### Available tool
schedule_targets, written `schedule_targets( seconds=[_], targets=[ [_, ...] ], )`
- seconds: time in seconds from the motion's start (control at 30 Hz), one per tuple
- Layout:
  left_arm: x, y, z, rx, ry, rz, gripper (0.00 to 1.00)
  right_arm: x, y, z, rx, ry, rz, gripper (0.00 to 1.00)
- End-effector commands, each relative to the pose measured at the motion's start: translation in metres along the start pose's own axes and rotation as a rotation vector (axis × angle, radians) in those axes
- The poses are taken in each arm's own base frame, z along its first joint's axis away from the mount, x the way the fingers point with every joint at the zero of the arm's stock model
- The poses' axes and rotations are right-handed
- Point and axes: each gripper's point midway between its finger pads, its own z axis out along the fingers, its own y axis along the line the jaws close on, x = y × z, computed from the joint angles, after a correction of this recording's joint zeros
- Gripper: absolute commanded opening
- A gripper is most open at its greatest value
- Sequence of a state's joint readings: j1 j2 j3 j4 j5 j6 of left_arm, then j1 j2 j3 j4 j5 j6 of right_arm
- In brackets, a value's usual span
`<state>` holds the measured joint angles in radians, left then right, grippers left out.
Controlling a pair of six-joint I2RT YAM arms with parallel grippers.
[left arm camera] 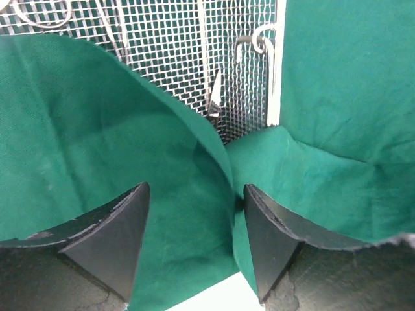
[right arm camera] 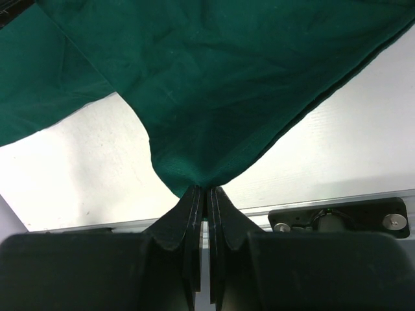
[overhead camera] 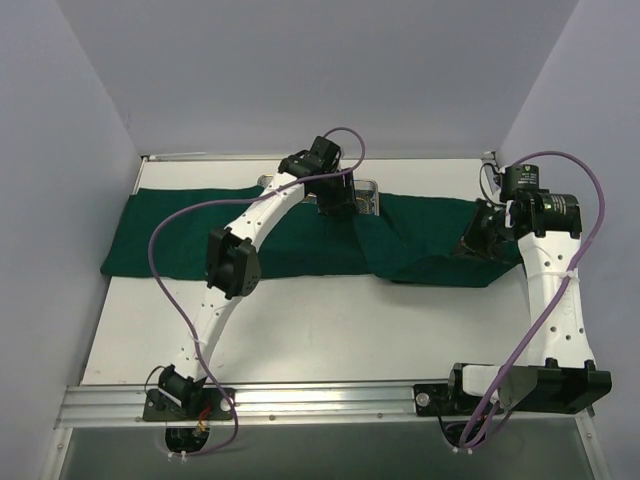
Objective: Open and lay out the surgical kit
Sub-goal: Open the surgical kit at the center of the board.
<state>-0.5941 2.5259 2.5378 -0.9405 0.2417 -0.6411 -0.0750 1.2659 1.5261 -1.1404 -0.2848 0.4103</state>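
Note:
The dark green cloth drape (overhead camera: pixel 190 235) lies spread across the far part of the table. The silver wire-mesh tray (overhead camera: pixel 368 197) shows partly uncovered at the back middle. In the left wrist view the tray (left arm camera: pixel 188 58) holds steel instruments (left arm camera: pixel 213 96), and a fold of the drape (left arm camera: pixel 97 142) covers its near side. My left gripper (overhead camera: pixel 338 207) is open, with its fingers on either side of that fold (left arm camera: pixel 194 214). My right gripper (overhead camera: pixel 478 232) is shut on a corner of the drape (right arm camera: pixel 214 97), pinched at the fingertips (right arm camera: pixel 206 191), and holds it lifted at the right.
The white table (overhead camera: pixel 330 330) lies between the drape and the metal rail (overhead camera: pixel 300 400) at the near edge. Grey walls close in on the left, right and back. A purple cable (overhead camera: pixel 180 220) loops over the left arm.

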Motion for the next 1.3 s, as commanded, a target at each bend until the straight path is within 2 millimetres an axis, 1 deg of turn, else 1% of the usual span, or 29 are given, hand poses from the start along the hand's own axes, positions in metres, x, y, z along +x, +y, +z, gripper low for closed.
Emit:
schedule_targets(
  seconds=[0.0, 0.07, 0.1, 0.13, 0.2, 0.23, 0.3, 0.33, 0.37, 0.4, 0.43, 0.47, 0.5, 0.53, 0.57, 0.6, 0.63, 0.7, 0.73, 0.77, 0.8, 0.83, 0.87, 0.9, 0.97, 1.0, 1.07, 1.13, 1.27],
  targets=[
    [-0.002, -0.019, 0.000, 0.070, 0.004, -0.003, 0.65, -0.004, -0.002, -0.005, 0.012, -0.012, -0.006, 0.00],
    [-0.001, -0.021, 0.006, 0.088, 0.011, -0.001, 0.54, -0.004, -0.002, -0.006, 0.011, -0.015, -0.006, 0.00],
    [-0.002, -0.021, 0.006, 0.097, 0.011, 0.002, 0.43, -0.005, -0.002, -0.006, 0.012, -0.017, -0.005, 0.00],
    [-0.001, -0.023, 0.007, 0.104, 0.015, 0.017, 0.19, -0.005, -0.002, -0.006, 0.012, -0.021, -0.004, 0.00],
    [-0.003, -0.025, 0.001, 0.109, 0.006, 0.047, 0.03, -0.007, -0.002, -0.007, 0.012, -0.024, -0.002, 0.00],
    [-0.004, -0.019, -0.001, 0.083, -0.006, 0.081, 0.02, -0.008, -0.002, -0.007, 0.013, -0.029, -0.004, 0.00],
    [-0.010, -0.027, -0.025, 0.063, -0.055, 0.140, 0.02, -0.012, -0.005, -0.006, 0.031, -0.035, -0.002, 0.00],
    [-0.004, -0.019, -0.027, 0.026, -0.048, 0.183, 0.02, -0.013, -0.006, -0.005, 0.036, -0.039, -0.001, 0.00],
    [-0.015, -0.030, -0.056, 0.017, -0.125, 0.226, 0.02, -0.015, -0.008, -0.002, 0.053, -0.038, 0.002, 0.00],
    [-0.010, -0.038, -0.065, 0.007, -0.142, 0.266, 0.02, -0.016, -0.011, 0.001, 0.067, -0.033, 0.005, 0.00],
    [0.003, -0.029, -0.067, -0.036, -0.124, 0.316, 0.02, -0.016, -0.015, 0.003, 0.084, -0.027, 0.011, 0.00],
    [-0.004, -0.042, -0.101, -0.044, -0.209, 0.358, 0.02, -0.018, -0.017, 0.008, 0.099, -0.012, 0.017, 0.00],
    [0.010, -0.052, -0.108, -0.047, -0.213, 0.400, 0.02, -0.020, -0.020, 0.010, 0.114, -0.015, 0.014, 0.00],
    [0.017, -0.055, -0.119, -0.055, -0.227, 0.438, 0.02, -0.023, -0.022, 0.011, 0.126, -0.018, 0.017, 0.00],
    [0.028, -0.049, -0.135, -0.090, -0.249, 0.454, 0.02, -0.024, -0.024, 0.014, 0.136, -0.014, 0.019, 0.00],
    [0.046, -0.055, -0.139, -0.088, -0.238, 0.482, 0.02, -0.026, -0.025, 0.015, 0.141, -0.013, 0.019, 0.00],
    [0.057, -0.053, -0.145, -0.093, -0.236, 0.483, 0.02, -0.027, -0.027, 0.018, 0.148, -0.009, 0.015, 0.00],
    [0.087, -0.035, -0.152, -0.124, -0.200, 0.474, 0.02, -0.027, -0.031, 0.022, 0.170, 0.008, 0.016, 0.00],
    [0.104, -0.036, -0.152, -0.111, -0.178, 0.458, 0.02, -0.027, -0.033, 0.023, 0.181, 0.014, 0.013, 0.00],
    [0.113, -0.036, -0.163, -0.089, -0.184, 0.441, 0.02, -0.025, -0.037, 0.026, 0.198, 0.028, 0.013, 0.00],
    [0.138, -0.017, -0.152, -0.115, -0.117, 0.426, 0.02, -0.023, -0.039, 0.028, 0.207, 0.036, 0.011, 0.00],
    [0.156, -0.016, -0.151, -0.105, -0.092, 0.392, 0.02, -0.022, -0.044, 0.030, 0.231, 0.043, 0.010, 0.00],
    [0.164, -0.019, -0.156, -0.072, -0.101, 0.375, 0.02, -0.018, -0.050, 0.035, 0.252, 0.068, 0.009, 0.00],
    [0.188, -0.001, -0.145, -0.094, -0.044, 0.364, 0.02, -0.015, -0.053, 0.038, 0.263, 0.082, 0.008, 0.00],
    [0.213, -0.008, -0.144, -0.042, -0.021, 0.322, 0.02, -0.005, -0.060, 0.047, 0.293, 0.133, 0.008, 0.00],
    [0.233, 0.005, -0.136, -0.061, 0.020, 0.286, 0.02, -0.001, -0.062, 0.050, 0.300, 0.150, 0.007, 0.00],
    [0.255, 0.001, -0.134, -0.032, 0.047, 0.282, 0.02, 0.005, -0.068, 0.059, 0.330, 0.192, 0.003, 0.00],
    [0.274, 0.008, -0.131, -0.035, 0.077, 0.262, 0.02, 0.006, -0.069, 0.063, 0.341, 0.214, 0.004, 0.00],
    [0.304, 0.002, -0.133, 0.029, 0.129, 0.254, 0.05, -0.007, -0.073, 0.073, 0.400, 0.231, -0.004, 0.00]
  ],
)
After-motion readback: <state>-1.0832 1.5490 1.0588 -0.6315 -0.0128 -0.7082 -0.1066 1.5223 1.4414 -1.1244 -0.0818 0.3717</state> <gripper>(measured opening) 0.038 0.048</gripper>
